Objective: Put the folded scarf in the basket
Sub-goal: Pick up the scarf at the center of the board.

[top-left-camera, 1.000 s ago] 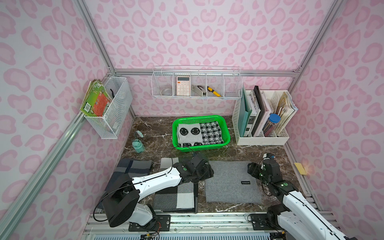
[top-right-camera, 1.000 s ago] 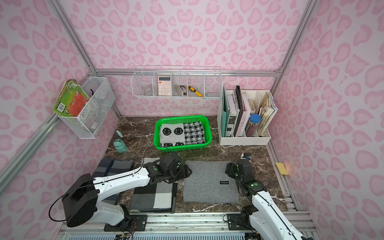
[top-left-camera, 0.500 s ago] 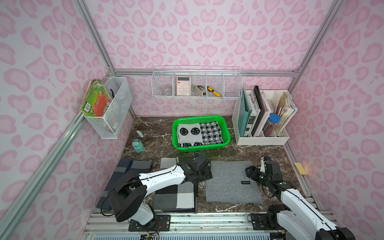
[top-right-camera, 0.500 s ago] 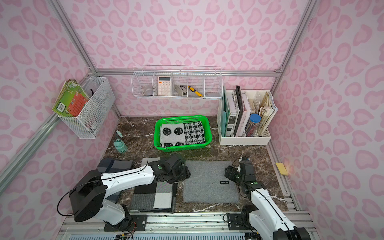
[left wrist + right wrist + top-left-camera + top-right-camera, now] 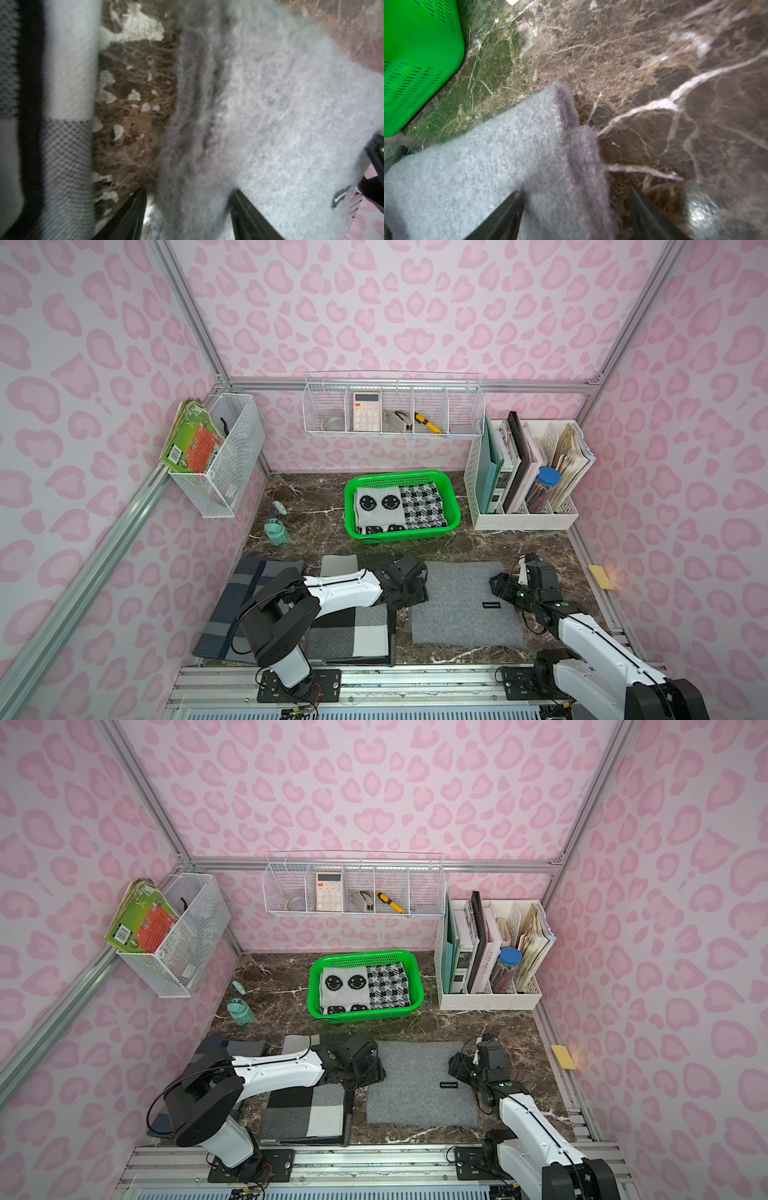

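Arms lowered onto scarf (image 5: 465,605); left end effector (image 5: 189,192) and right end effector (image 5: 575,192) spread, straddling its edges; pinch deep, lift level.

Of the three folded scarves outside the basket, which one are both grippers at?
The plain grey scarf with the black label: left gripper and right gripper straddle its opposite edges. The checked scarf and navy scarf lie aside.

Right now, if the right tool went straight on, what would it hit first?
Probably the grey scarf: its edge lies between the right tool's open fingers. Past that there is only the marble table. The basket sits off to one side, out of the line.
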### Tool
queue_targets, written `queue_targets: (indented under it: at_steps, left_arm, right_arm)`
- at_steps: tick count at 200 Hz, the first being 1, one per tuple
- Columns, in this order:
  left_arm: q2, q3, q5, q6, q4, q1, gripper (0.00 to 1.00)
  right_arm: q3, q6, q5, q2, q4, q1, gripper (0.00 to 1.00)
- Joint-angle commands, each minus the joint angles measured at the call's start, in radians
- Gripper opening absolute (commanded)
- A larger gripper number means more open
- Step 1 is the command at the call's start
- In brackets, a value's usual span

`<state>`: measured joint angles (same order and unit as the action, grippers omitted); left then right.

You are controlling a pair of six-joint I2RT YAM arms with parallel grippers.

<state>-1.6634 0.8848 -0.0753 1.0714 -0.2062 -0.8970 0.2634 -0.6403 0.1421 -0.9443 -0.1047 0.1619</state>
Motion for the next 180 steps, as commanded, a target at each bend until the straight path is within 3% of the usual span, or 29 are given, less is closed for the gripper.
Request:
queue_targets:
  at_steps: [1,45,67,87,110,119,180]
  left_arm:
    - [-0.027,-0.002,-0.012,0.002,0.001,-0.004,0.67]
    - [-0.042,-0.008,-0.026,0.004,0.020,-0.008,0.58]
    - [-0.041,-0.014,-0.030,0.002,0.040,-0.008,0.47]
    - [-0.042,-0.011,-0.038,-0.007,0.055,-0.007,0.31]
    - [-0.027,-0.005,-0.049,-0.033,0.070,-0.006,0.00]
    - [-0.010,-0.010,-0.045,-0.048,0.078,-0.008,0.00]
    - [0.165,-0.011,-0.021,-0.173,0.043,-0.007,0.00]
  right_arm:
    - [-0.010,-0.016,0.002,-0.006,-0.017,0.004,0.81]
    - [-0.029,-0.023,0.017,-0.024,0.017,0.014,0.77]
    - [-0.032,-0.031,0.031,-0.040,0.030,0.027,0.67]
    - [-0.037,-0.038,0.041,-0.036,0.042,0.040,0.45]
    - [-0.028,-0.040,0.063,0.003,0.028,0.045,0.10]
    - [-0.023,-0.037,0.069,0.034,0.022,0.047,0.00]
    - [0.016,-0.083,0.078,0.352,-0.046,0.095,0.00]
